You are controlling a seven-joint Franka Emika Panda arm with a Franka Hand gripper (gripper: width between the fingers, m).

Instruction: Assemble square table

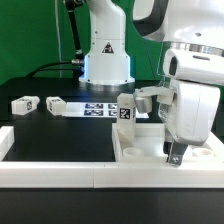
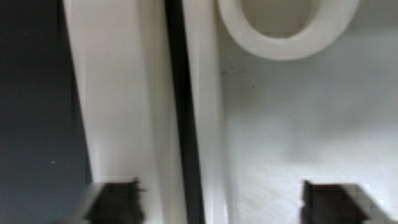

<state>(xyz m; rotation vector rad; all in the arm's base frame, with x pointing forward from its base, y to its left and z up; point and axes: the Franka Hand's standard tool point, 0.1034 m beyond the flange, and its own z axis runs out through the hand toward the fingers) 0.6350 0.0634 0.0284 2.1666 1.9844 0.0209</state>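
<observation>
Wrist view, hand (image 2: pixel 222 192) spread wide over square table (image 2: pixel 125 100) rim, socket (image 2: pixel 285 48) nearby

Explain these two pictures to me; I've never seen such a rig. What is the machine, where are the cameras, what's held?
A white robot arm is putting a small table together. One picture comes from a camera off the arm; the other looks down from its wrist. On the black surface lies the large white plastic square tray-like table top, one small white tagged leg block standing upright at its corner; two more leg blocks lie loose nearby. The arm's two-finger tool hangs over the top's rim, fingers apart, holding nothing.
</observation>
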